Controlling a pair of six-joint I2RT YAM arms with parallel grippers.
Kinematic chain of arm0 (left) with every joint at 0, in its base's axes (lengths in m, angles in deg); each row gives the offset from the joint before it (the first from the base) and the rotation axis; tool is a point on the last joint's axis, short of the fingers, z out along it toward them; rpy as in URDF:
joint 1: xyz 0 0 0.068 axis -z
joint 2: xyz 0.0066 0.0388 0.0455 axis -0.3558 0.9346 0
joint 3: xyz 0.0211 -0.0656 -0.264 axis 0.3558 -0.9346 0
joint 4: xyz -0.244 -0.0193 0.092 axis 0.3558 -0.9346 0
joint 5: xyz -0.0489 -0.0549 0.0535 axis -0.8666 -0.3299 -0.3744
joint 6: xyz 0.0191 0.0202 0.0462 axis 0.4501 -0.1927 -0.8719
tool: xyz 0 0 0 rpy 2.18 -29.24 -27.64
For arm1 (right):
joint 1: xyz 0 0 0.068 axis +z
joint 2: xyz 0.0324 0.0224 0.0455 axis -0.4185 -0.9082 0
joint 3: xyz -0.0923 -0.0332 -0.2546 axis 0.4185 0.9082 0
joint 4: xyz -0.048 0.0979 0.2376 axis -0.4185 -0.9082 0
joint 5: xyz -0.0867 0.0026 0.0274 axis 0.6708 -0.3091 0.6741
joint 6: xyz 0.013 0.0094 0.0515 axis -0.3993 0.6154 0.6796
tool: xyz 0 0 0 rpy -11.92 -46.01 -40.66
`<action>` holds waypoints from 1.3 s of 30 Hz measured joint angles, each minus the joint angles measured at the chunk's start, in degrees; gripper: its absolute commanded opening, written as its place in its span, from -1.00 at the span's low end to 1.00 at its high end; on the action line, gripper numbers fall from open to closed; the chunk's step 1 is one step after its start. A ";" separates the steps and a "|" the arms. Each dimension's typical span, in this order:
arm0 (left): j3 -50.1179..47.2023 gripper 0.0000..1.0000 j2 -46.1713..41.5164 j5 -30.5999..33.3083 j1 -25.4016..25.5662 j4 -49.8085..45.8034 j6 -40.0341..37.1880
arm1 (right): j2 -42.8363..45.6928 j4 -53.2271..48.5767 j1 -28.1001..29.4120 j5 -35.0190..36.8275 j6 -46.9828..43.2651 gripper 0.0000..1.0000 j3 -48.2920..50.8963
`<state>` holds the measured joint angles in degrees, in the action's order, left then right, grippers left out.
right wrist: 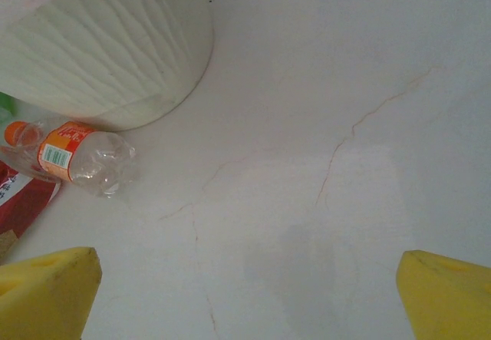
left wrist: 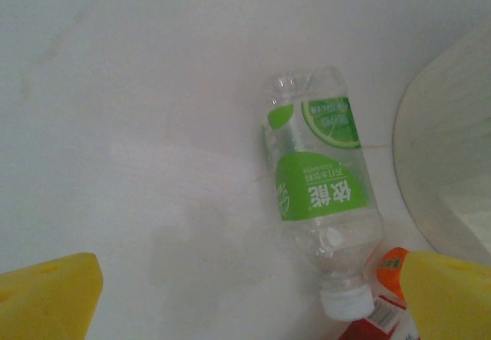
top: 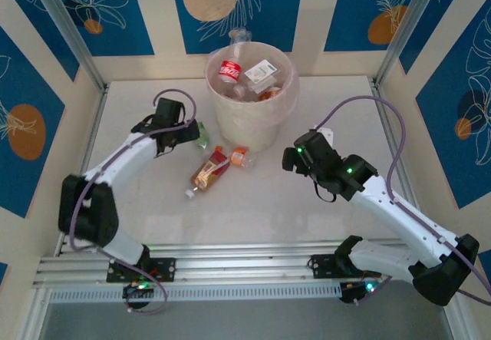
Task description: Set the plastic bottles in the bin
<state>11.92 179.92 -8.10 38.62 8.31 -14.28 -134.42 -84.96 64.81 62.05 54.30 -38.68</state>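
While the left gripper is hanging wide open and empty, the green-labelled bottle is lying just ahead beside the bin, its cap end pointing back toward the jaws.

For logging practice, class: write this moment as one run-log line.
left gripper open by green-label bottle | right gripper open, empty | also on table: red-label bottle, orange-label bottle | bin holds several bottles
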 measured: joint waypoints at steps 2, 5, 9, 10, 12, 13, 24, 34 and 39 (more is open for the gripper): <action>1.84 0.99 4.46 -1.51 0.00 0.96 0.79 | 0.00 -0.28 0.00 0.04 0.00 0.98 0.00; 5.86 0.99 10.43 -2.60 -0.04 1.75 1.86 | 0.07 -0.55 0.00 0.22 0.00 0.99 0.00; 11.89 0.99 16.57 -2.62 -0.04 1.86 2.97 | 0.57 -0.68 0.00 0.44 0.02 0.98 0.00; 13.31 0.99 17.90 -2.56 -0.04 1.81 3.04 | 0.74 -0.72 0.00 0.46 0.02 0.99 0.00; 15.93 0.99 20.26 -2.54 -0.07 1.53 3.26 | 0.96 -0.72 0.00 0.66 0.02 0.99 0.00; 17.22 0.99 21.38 -2.56 -0.09 1.42 3.39 | 1.01 -0.74 0.00 0.70 0.02 0.99 0.00; 21.62 0.73 28.37 -2.58 -0.74 -0.59 5.57 | 0.68 0.96 -0.39 0.68 -0.24 0.98 0.46; 17.62 0.14 28.28 -2.47 -0.81 0.37 6.21 | -2.25 2.80 -0.72 -0.46 -0.26 0.99 0.63; 14.58 -0.08 26.08 -2.32 -1.25 1.66 6.25 | -1.55 2.71 -0.72 -0.44 -0.24 0.98 0.81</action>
<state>26.50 206.00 -10.42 37.38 9.98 -8.03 -135.97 -82.25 64.09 61.61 54.06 -37.87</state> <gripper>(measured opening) 0.508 0.992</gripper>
